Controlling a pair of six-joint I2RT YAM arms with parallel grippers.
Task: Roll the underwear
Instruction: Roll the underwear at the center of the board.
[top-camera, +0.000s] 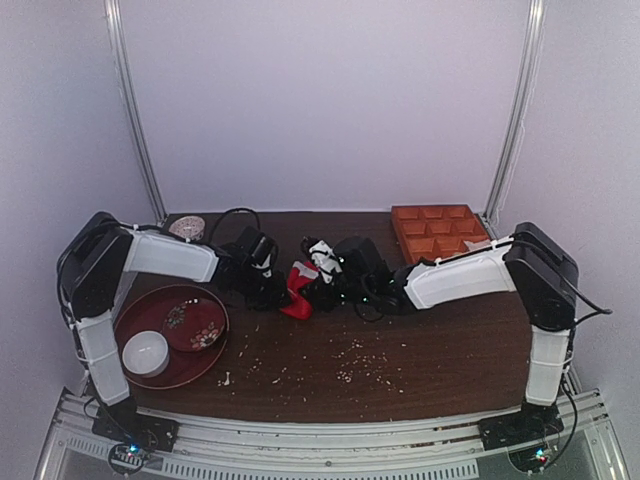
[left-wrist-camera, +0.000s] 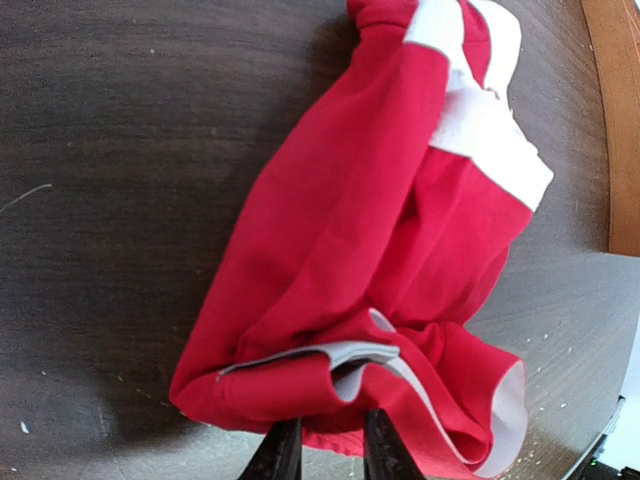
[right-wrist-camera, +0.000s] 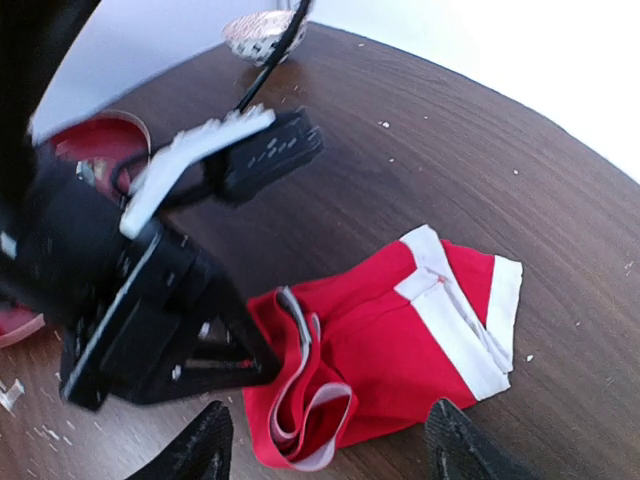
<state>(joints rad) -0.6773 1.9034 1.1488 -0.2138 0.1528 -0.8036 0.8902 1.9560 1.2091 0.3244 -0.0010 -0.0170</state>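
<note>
Gripping underwear (left-wrist-camera: 380, 250); left end effector (left-wrist-camera: 328, 445) cropped

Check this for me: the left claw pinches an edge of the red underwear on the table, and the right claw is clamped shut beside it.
The right claw is not shut: the right wrist view shows it wide open, holding nothing. Otherwise correct: the left claw pinches an edge of the red underwear on the table.

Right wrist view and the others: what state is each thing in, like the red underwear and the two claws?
underwear: crumpled, loosely folded, not rolled.
left gripper: shut on the underwear's edge.
right gripper: open, holding nothing.
white bowl: upright on the red tray.
</note>
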